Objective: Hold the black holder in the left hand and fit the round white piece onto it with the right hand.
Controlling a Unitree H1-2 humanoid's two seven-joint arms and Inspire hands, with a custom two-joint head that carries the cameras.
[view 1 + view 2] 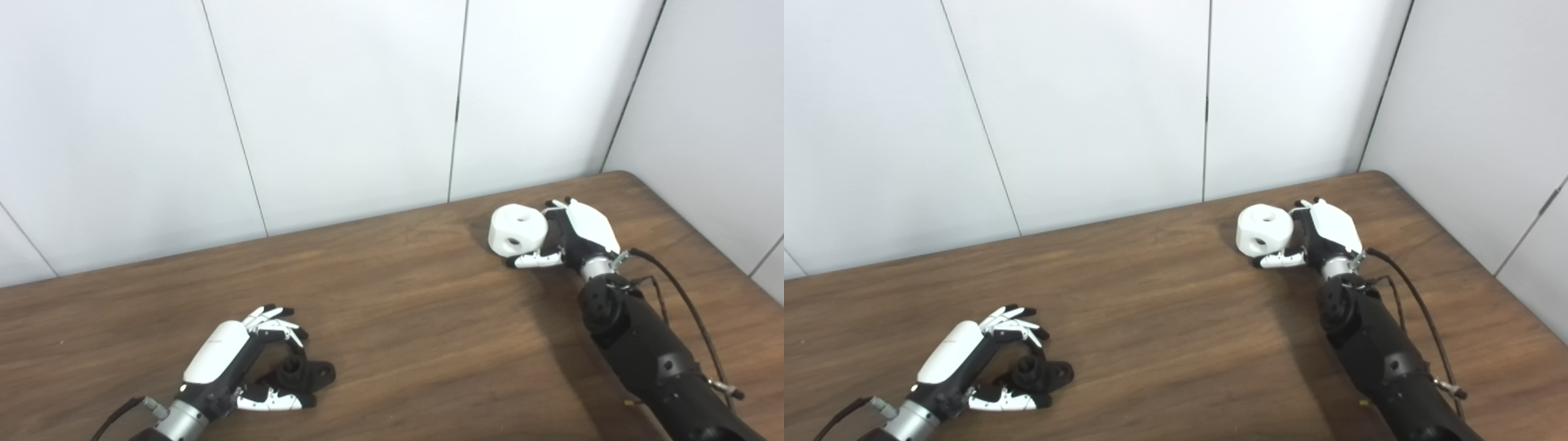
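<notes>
While the black holder (pixel 303 375) lies flat on the table (pixel 404 306) at my near left, its long axis runs out to the right, away from my left hand (pixel 245 361). That hand is cupped round the holder's round end, fingers arched over it and thumb low on the near side; whether they have closed tight on it I cannot tell. The round white piece (pixel 517 229) sits far off at the back right, resting on the table. My right hand (pixel 566 236) is against its right side, thumb under the near edge, fingers behind it, seemingly gripping. The two parts are well apart, so I judge the right hand must carry the piece across toward my left. No containers are in view.
</notes>
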